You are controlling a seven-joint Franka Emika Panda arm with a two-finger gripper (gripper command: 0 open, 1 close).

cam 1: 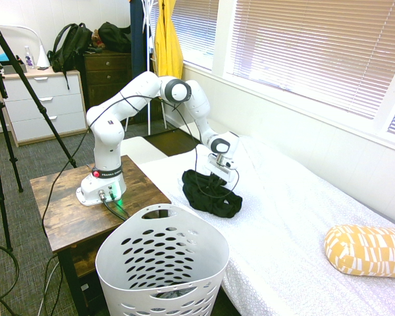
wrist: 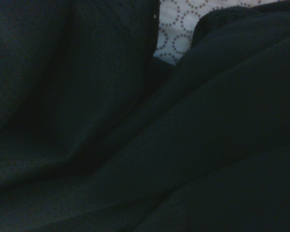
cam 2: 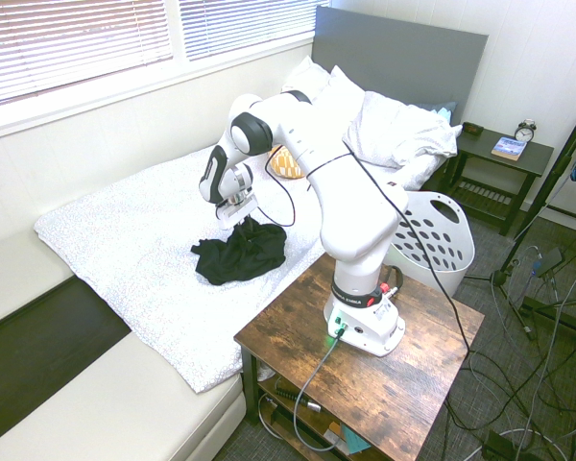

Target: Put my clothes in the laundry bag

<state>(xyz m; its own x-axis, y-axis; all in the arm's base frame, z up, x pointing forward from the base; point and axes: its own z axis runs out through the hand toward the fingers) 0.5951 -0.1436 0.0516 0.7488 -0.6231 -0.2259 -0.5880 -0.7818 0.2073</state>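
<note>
While the arm reaches down over the bed, gripper (cam 1: 220, 172), one, two-fingered, its tips down at the black garment; whether they are spread or pinching cloth cannot be told. Black garment (cam 2: 240, 253), one, soft, crumpled in a heap, lying on the bed under the gripper; in the wrist view its folds take up most of the surface, with a patch of dotted-ring bedding beside them. Bed (cam 1: 276, 217), one, with a pale patterned cover. Wooden table (cam 2: 422, 331), one, brown-topped, beside the bed, bearing the arm. Laundry basket (cam 1: 163, 253), one, tall, white, oval holes, upright on the far side of the table from the bench; some grey stuff shows low inside. Pillow (cam 1: 365, 251), one, yellow and white, on the bed. White pillows (cam 2: 389, 130), heaped by a grey headboard (cam 2: 403, 58). Nightstand (cam 2: 499, 158), one, dark, bearing an alarm clock (cam 2: 525, 131).
</note>
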